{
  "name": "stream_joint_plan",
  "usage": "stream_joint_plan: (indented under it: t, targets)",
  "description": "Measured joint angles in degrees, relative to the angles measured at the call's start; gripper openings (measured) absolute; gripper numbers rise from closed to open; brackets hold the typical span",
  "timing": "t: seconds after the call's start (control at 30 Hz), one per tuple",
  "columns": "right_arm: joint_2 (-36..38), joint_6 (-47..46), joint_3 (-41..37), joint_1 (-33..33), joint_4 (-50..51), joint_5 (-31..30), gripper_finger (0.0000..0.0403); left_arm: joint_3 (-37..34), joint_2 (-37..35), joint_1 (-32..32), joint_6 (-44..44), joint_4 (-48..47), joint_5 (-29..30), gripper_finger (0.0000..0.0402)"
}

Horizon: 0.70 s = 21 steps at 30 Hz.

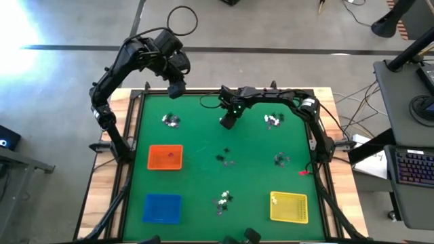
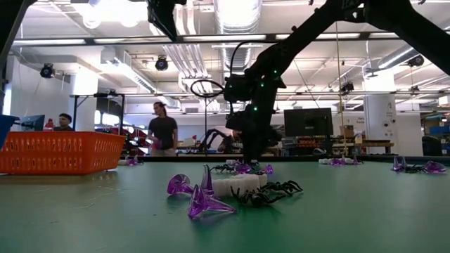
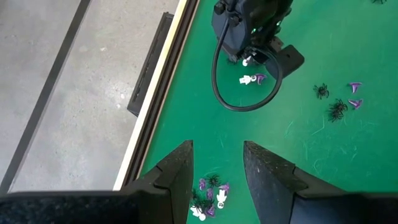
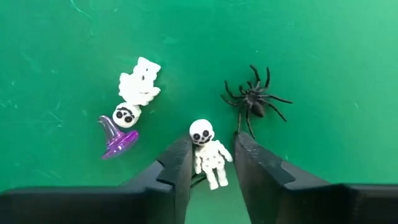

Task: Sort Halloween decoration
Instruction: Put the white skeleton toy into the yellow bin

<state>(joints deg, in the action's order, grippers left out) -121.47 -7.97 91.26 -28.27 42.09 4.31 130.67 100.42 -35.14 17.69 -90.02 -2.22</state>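
Right gripper (image 4: 211, 163) low over mat (image 1: 203, 135), far centre; left gripper (image 3: 217, 177) parted, empty, hovering at far-left corner. Skeleton (image 4: 209, 152) lies between right jaws, long axis along fingers; jaws straddle it, not yet clamped. Spider (image 4: 254, 99) just beside.

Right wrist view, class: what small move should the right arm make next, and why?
Probably close the jaws. The right gripper sits low over the green mat with the white skeleton already between its open jaws; the black spider and purple witch hat lie clear of them.
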Motion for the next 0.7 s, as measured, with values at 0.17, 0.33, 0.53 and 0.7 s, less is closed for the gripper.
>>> stream_joint_plan:
  t: [0.17, 0.33, 0.53, 0.7]
  targets:
    - [0.11, 0.02, -0.04, -0.22, 0.02, 0.22, 0.0026, 0.00, 0.00, 0.00, 0.00, 0.00, 0.02, 0.0123]
    - [0.56, -0.13, -0.10, -0.24, 0.09, 0.19, 0.0020, 0.00, 0.00, 0.00, -0.02, 0.00, 0.02, 0.0123]
    - [2.96, -0.63, 0.61, -0.24, 2.54, -0.41, 0.0018, 0.00, 0.00, 0.00, -0.02, 0.00, 0.07, 0.0123]
    - [8.29, -1.01, 1.14, -0.15, 3.16, -0.24, 0.0017, 0.00, 0.00, 0.04, -0.04, 0.00, 0.20, 0.0123]
